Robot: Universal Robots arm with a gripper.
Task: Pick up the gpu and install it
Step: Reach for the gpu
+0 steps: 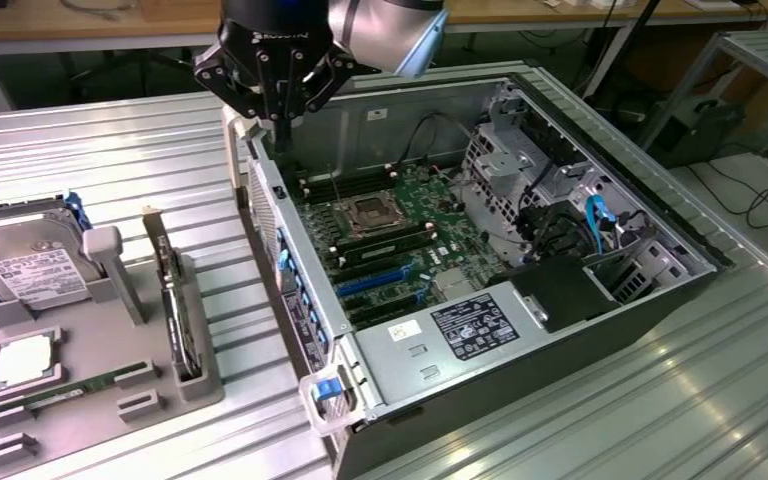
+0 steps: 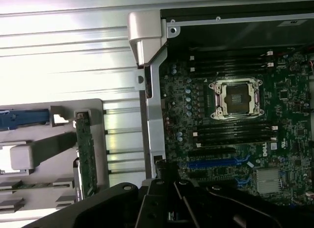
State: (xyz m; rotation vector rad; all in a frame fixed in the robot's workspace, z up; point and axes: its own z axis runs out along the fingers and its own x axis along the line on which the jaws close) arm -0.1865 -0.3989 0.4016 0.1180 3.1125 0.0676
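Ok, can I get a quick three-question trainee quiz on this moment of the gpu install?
1. True or false: the gpu stands on edge in the grey holder.
2. Where is the gripper? A) above the edge of the open computer case; B) clamped on the gpu; C) resting on the grey holder.
3. Fill in: the gripper's fingers are ____ and hold ____.

Key: 1 true; 2 A; 3 shut, nothing.
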